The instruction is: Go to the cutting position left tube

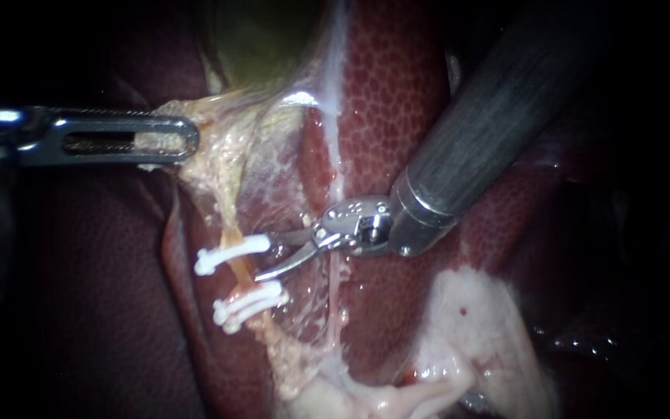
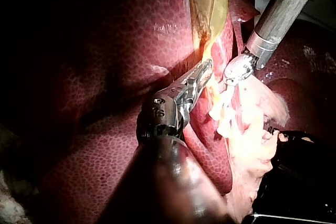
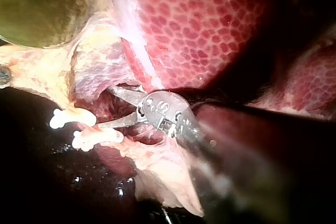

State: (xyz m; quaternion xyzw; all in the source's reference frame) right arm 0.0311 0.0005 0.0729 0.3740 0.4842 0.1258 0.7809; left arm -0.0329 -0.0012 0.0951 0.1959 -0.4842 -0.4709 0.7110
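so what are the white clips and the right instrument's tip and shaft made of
Clips: probably plastic; matte, opaque white, no metallic glint. Right instrument: the tip looks like polished steel, bright with sharp highlights. Its shaft: dark grey with a dull, faintly streaked finish; could be metal or a composite covering, the look leaves that open.

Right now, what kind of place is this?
Probably a surgery bench, seen up close: a mottled red liver, white clips on a thin tube, and two slender instruments, the left instrument gripping pale tissue, the right instrument open by the tube.
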